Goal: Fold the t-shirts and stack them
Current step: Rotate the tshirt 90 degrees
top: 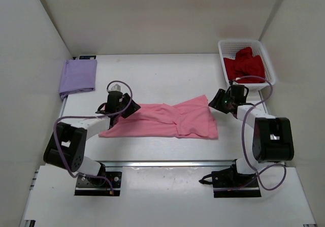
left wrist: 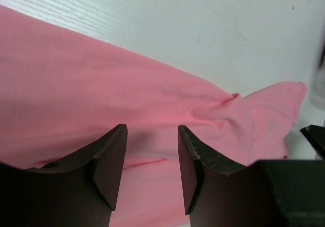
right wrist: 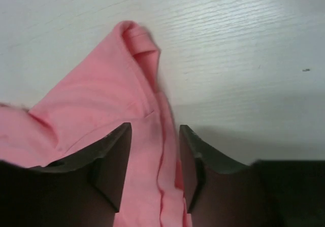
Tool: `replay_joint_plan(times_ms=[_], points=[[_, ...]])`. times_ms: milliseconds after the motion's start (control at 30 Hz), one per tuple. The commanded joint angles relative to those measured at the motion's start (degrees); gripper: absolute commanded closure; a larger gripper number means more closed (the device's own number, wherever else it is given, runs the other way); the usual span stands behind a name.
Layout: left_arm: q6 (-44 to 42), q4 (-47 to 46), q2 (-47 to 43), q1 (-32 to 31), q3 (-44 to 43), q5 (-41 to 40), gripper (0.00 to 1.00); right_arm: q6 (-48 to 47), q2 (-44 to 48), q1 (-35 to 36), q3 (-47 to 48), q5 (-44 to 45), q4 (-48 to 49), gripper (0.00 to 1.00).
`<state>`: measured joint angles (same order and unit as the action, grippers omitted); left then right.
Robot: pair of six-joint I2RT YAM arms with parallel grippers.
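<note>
Looking down from overhead, I can't see either set of fingertips; the wrist housings cover them, and the left gripper [top: 126,109] hides the upper part of the pink shirt's left end. The pink shirt [top: 167,120] lies stretched out flat on the table [top: 162,74], wrinkled through its middle. Both wrist cameras cut it off at the frame edges, so I only get pieces of it there. In the left wrist view a dark shape pokes in past the shirt's far tip, too cropped for me to name.

Beyond the pink shirt's left end, well apart from it, the lavender shirt [top: 77,76] sits folded. Beyond its right end the dark red shirt [top: 245,64] is bunched inside the white basket [top: 223,46], its lower part masked by the lattice wall.

Left gripper: its wrist view shows the jaws standing apart, clear gap, pink cloth visible between and beneath them, nothing pinched. Whether the tips touch the cloth, I can't tell.

Right gripper [right wrist: 155,128]: jaws apart too, low over the pink shirt's right corner, a folded hem running up between them, not clamped on it.
</note>
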<state>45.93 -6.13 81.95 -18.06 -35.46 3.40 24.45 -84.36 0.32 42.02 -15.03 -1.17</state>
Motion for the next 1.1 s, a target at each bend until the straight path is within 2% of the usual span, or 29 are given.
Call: replay_joint_plan(times_ms=[0,333,400,467,500,533,700,867,967,1067], points=[[2.1,-4.1,2.3,2.2,-2.2,2.5,0.45,2.3,-5.5,0.4,2.6,0.2,9.1,0.56],[6.5,-8.8,8.5,5.8,-2.0,7.0,0.45,2.5,-17.8,2.8,11.7,-0.5,9.1,0.48],[7.8,-9.7,9.5,7.2,-1.0,8.3,0.46,2.7,-19.3,2.9,13.4,-0.6,8.5,0.65],[8.8,-11.0,9.0,8.7,1.3,8.4,0.47,3.0,-19.1,2.9,13.4,-0.3,8.0,0.89],[9.0,-11.0,8.4,9.4,1.7,7.4,0.47,3.0,-18.7,3.0,13.2,0.9,7.9,0.98],[8.8,-11.0,8.2,9.8,2.8,7.2,0.47,3.1,-17.9,2.8,13.0,1.4,7.8,1.00],[9.4,-10.8,4.7,14.6,7.0,4.9,0.45,2.7,-12.7,1.2,11.2,7.1,5.4,1.00],[10.8,-12.1,5.2,17.1,8.2,6.1,0.46,1.3,-12.9,-0.2,12.7,7.0,3.7,1.00],[10.8,-11.7,5.3,15.7,6.7,7.5,0.46,1.3,-12.9,-0.2,12.6,5.4,5.2,0.92],[9.0,-10.0,3.3,13.5,3.8,6.8,0.39,0.8,-12.2,1.0,14.1,5.9,3.6,0.72]])
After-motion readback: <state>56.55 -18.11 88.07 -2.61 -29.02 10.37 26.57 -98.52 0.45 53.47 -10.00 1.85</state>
